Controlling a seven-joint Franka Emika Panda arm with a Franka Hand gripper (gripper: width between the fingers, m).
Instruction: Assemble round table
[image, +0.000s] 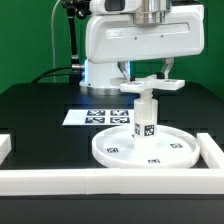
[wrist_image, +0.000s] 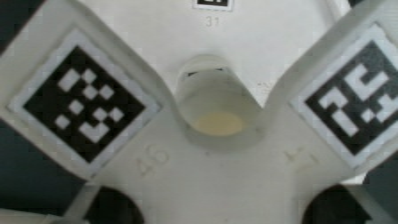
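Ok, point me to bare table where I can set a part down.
Bare black table lies between the marker board, the round disc and the exterior view's left rail. Crowded over the disc's middle: leg, cross-shaped base, gripper.

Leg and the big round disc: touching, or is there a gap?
Touching. The exterior view shows the leg standing upright at the centre of the round disc, its foot meeting the disc floor with no visible gap.

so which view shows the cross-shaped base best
The wrist view: the cross-shaped base fills it, with two tagged arms and the leg in the open notch between them. The exterior view shows it only small and edge-on above the leg.
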